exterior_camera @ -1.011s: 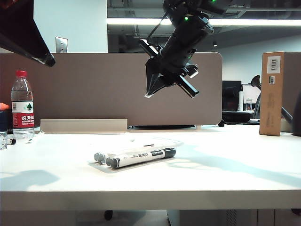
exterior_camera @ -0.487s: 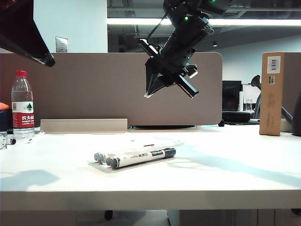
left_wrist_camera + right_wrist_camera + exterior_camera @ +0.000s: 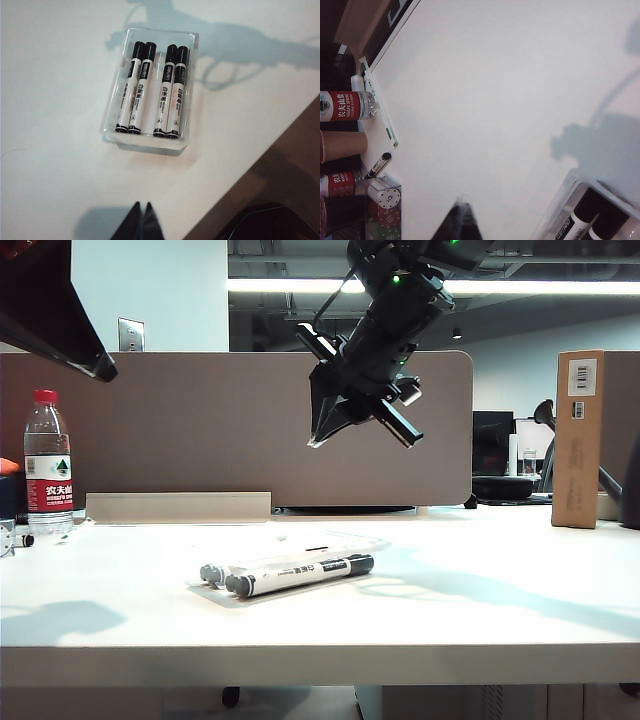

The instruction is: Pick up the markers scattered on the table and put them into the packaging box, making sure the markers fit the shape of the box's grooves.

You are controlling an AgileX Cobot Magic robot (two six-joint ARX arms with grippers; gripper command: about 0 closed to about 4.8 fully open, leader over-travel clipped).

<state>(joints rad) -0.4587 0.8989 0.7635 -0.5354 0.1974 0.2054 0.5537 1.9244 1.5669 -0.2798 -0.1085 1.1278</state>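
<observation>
Several markers (image 3: 150, 90) with white barrels and black caps lie side by side in the clear packaging box (image 3: 150, 146) on the white table (image 3: 55, 100). In the exterior view the box (image 3: 352, 540) and its markers (image 3: 300, 573) sit at the table's middle. My right gripper (image 3: 318, 440) hangs high above them, shut and holding nothing. In its wrist view the right gripper (image 3: 461, 201) is over bare table, with a corner of the box (image 3: 570, 190) beside it. My left gripper (image 3: 141, 205) is shut and empty, short of the box; in the exterior view it (image 3: 103, 367) is at the upper left.
A water bottle (image 3: 47, 465) stands at the table's far left and a tall brown carton (image 3: 578, 438) at the far right. A grey partition (image 3: 200, 430) closes the back. By the bottle (image 3: 345, 106) are a brown cup (image 3: 342, 145), a slim dark-capped pen (image 3: 379, 165) and a clear case (image 3: 382, 200).
</observation>
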